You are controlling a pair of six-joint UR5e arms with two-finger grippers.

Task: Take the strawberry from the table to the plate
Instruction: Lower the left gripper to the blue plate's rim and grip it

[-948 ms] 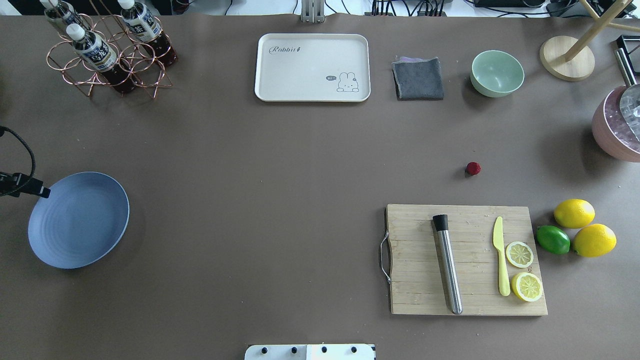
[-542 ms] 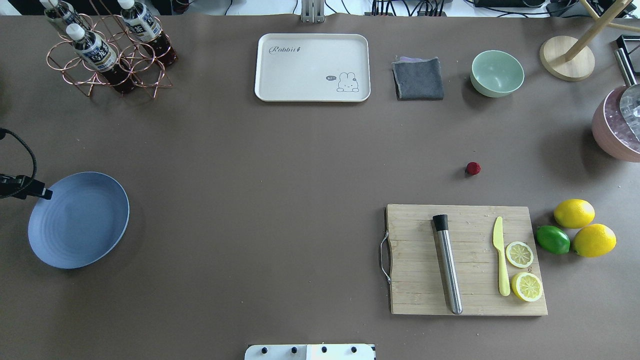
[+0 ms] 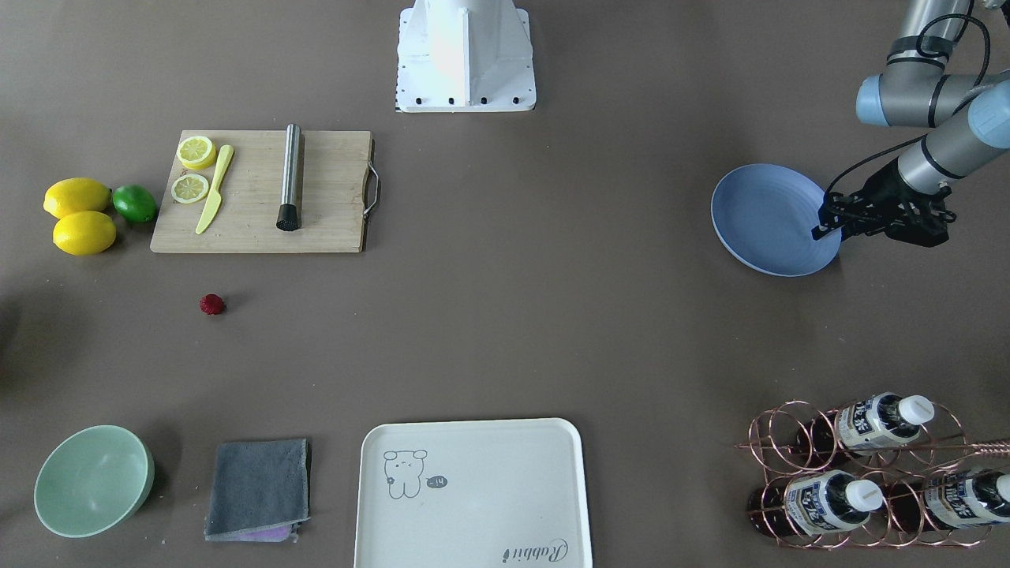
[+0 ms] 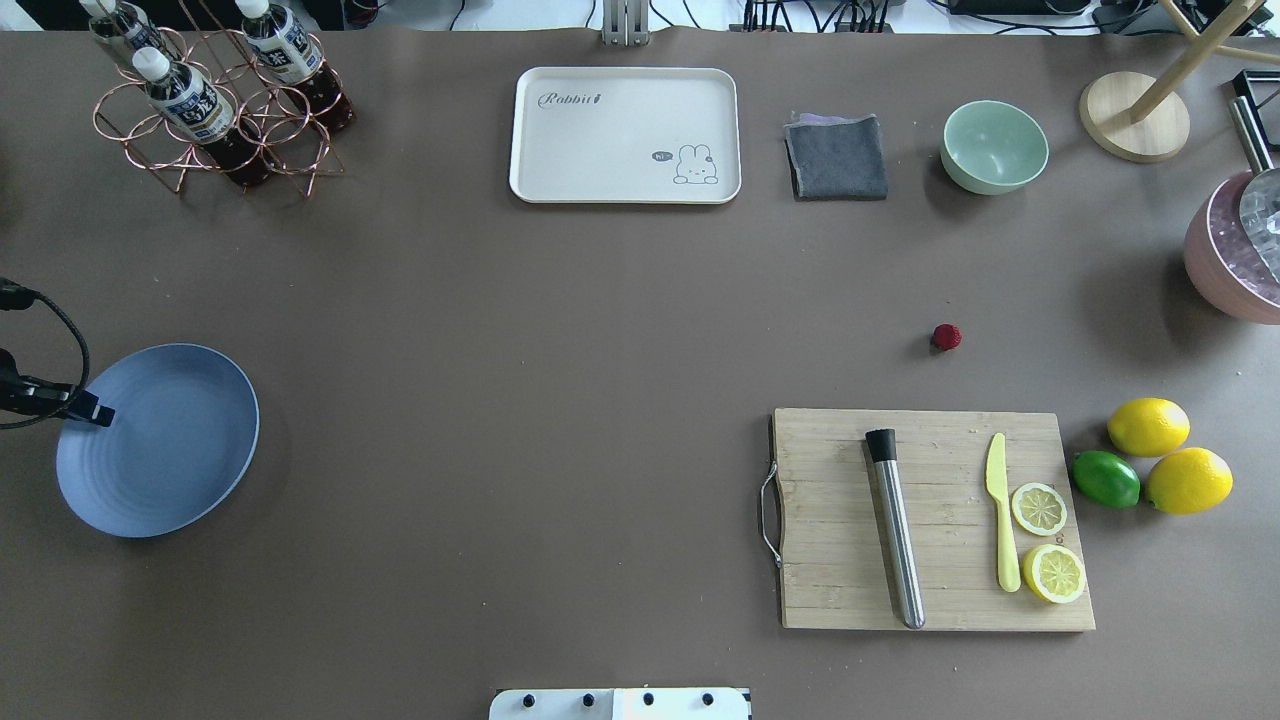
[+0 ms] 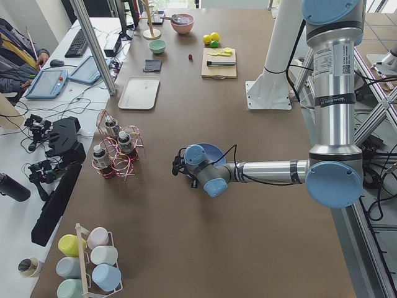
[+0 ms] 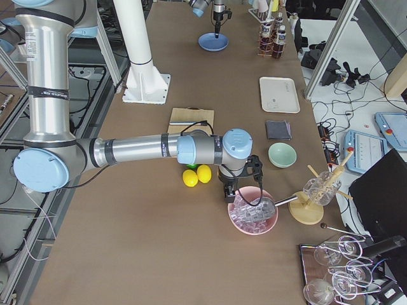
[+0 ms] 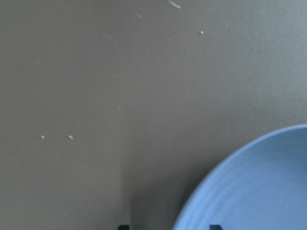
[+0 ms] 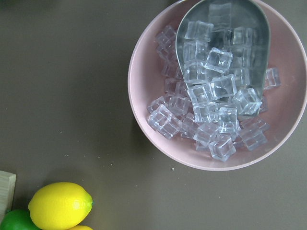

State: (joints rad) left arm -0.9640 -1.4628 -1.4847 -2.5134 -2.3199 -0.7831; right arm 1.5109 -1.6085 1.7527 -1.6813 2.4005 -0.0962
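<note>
The strawberry (image 4: 946,337) lies on the table (image 4: 560,330), right side, far from the left-side plate (image 4: 170,450); the left gripper (image 7: 169,226) hangs spread above its rim; whether the right gripper (image 6: 230,188) is spread cannot be told; the tiny round berry may roll from an off-centre pinch.

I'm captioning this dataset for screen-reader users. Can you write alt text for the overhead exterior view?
A small red strawberry lies alone on the brown table beyond a wooden cutting board, far right of the blue plate, where the left gripper shows over its rim. A tray, cloth and bowl line the far edge.
</note>
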